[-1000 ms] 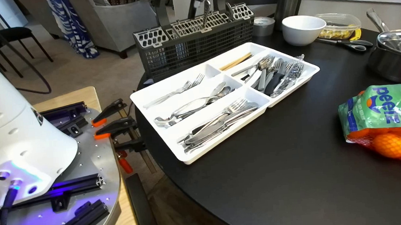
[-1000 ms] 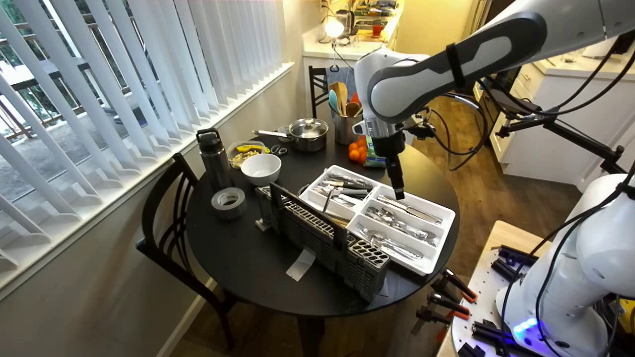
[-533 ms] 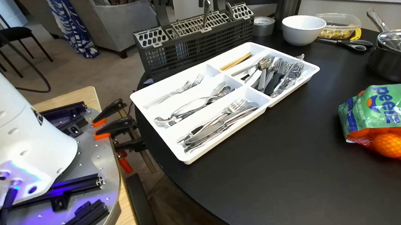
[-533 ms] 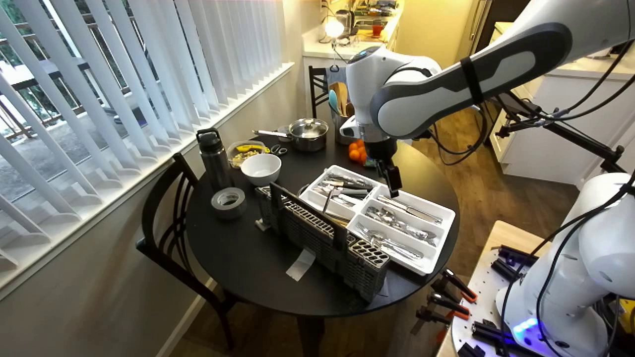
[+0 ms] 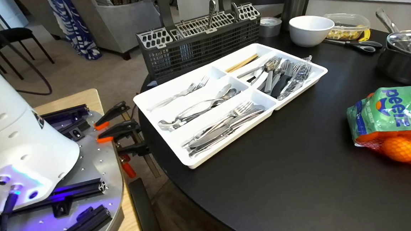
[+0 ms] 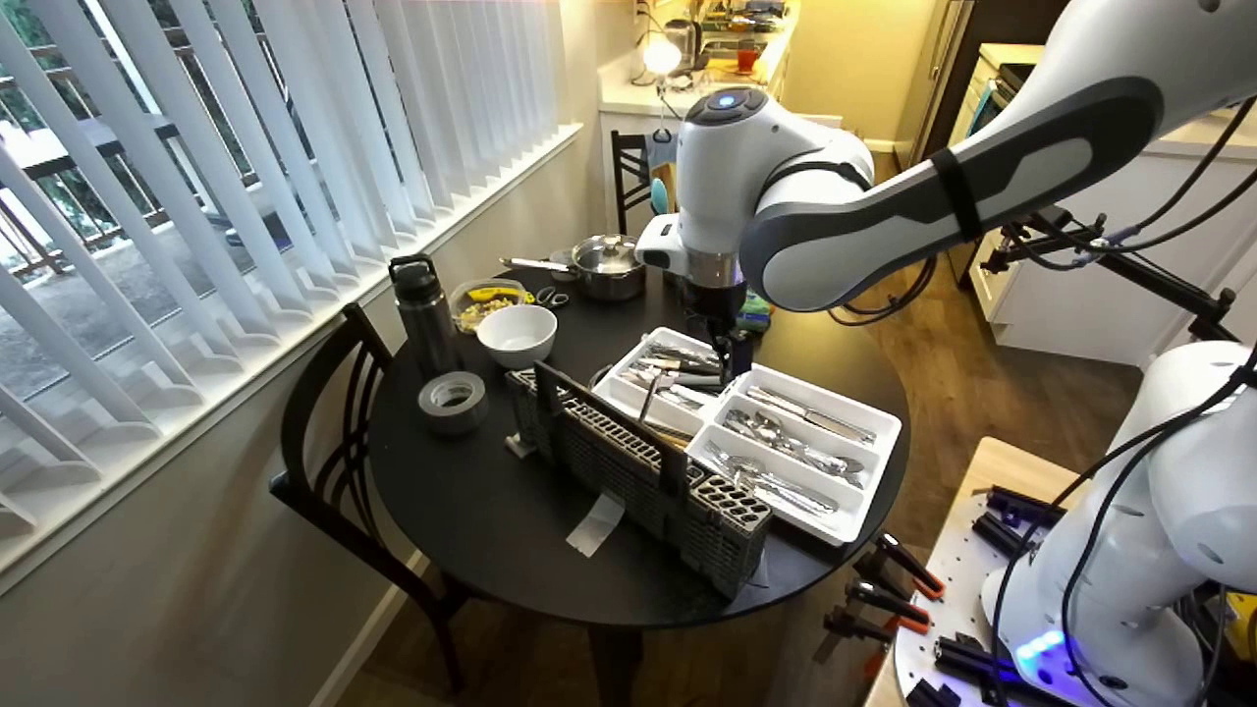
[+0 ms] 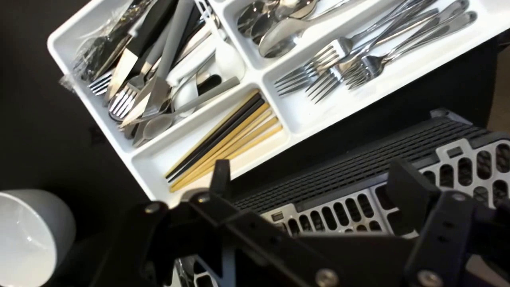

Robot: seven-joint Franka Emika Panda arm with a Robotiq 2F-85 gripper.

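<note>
In the wrist view my gripper stands open, fingers wide apart, holding nothing. Behind its fingers shows the dark grey dishwasher basket, its slotted top facing up. A white cutlery tray fills the top of that view. Its nearest compartment holds chopsticks, close by the left finger. Forks, spoons and a heap of mixed utensils lie in other compartments. In an exterior view the gripper points down above the tray; its height is hard to judge there. A utensil handle sticks up from the basket.
Around the tray on the black table are a white bowl, a tape roll, a tall bottle, a lidded pot, scissors and a mandarin bag. A chair stands by the window.
The arm and gripper have swung left in the exterior view that shows them, along the tray's far edge. The gripper stays open; tray and basket have not moved.
</note>
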